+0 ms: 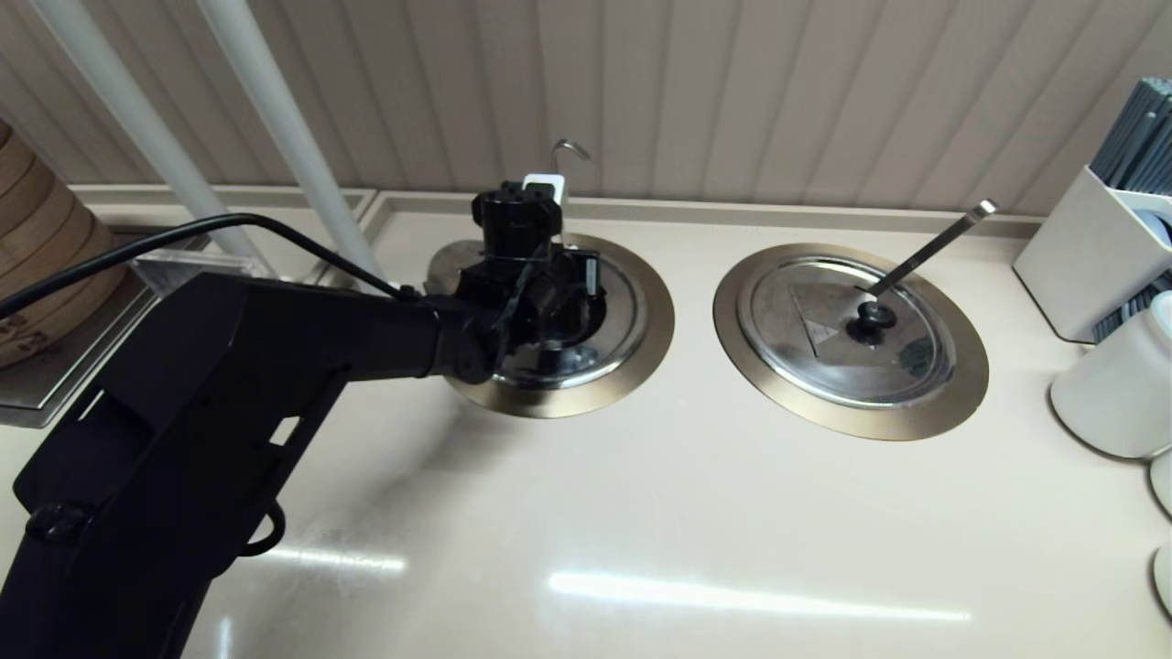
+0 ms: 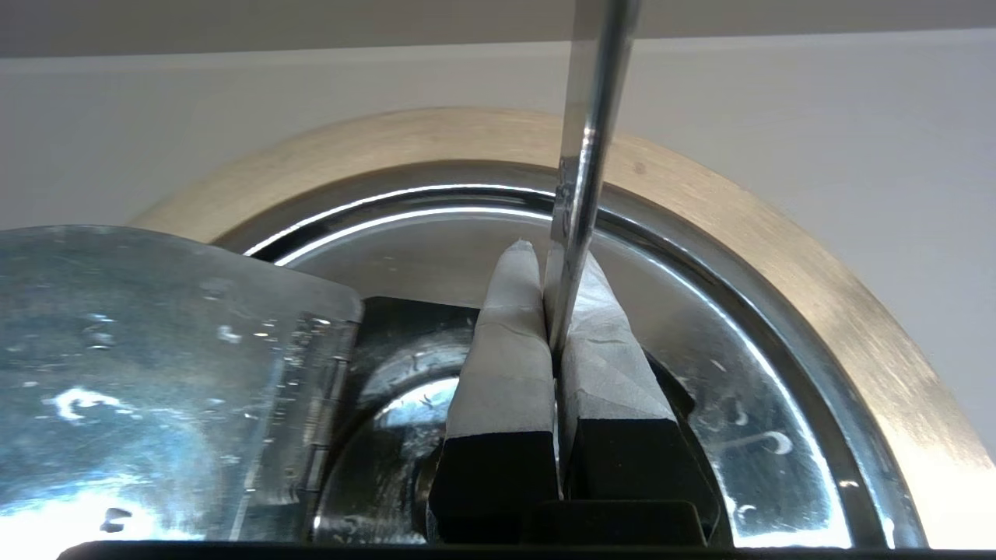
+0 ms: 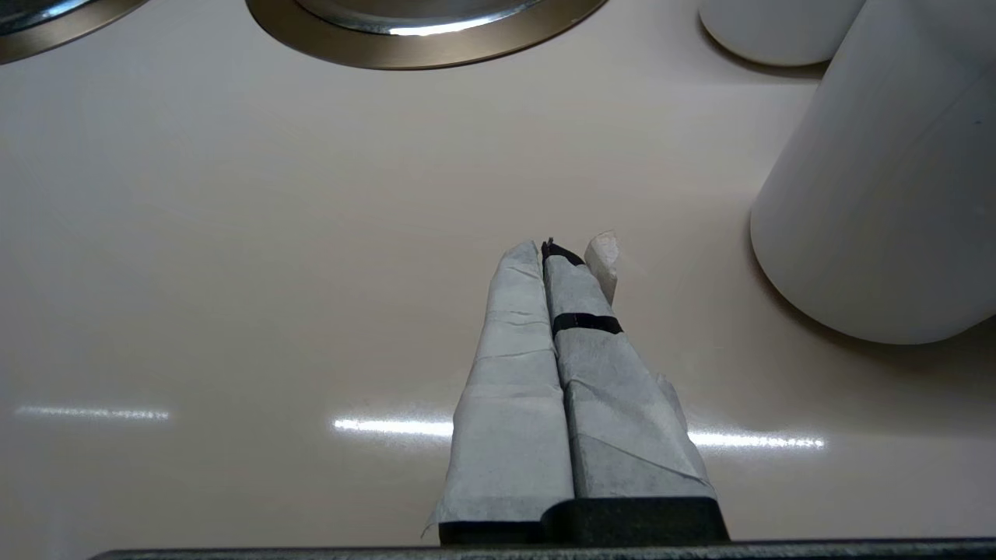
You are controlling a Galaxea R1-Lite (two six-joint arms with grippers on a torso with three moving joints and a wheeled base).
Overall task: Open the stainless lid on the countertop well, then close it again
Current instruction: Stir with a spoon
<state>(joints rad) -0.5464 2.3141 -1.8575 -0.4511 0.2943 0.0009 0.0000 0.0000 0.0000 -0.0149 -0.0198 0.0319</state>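
Left gripper, jaws pinched together on the ladle handle, hangs over the well at 10 o'clock. The lid looks tipped up, so closing remains. Right gripper sits parked, jaws together.

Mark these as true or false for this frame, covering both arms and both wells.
1. The left end effector is over the well with the hooked ladle handle. True.
2. The other lid is lifted off its well. False: it sits flat in the other well.
3. The right end effector is shut above the counter. True.
4. Both ladle handles end in hooks. False: the straight handle ends square.
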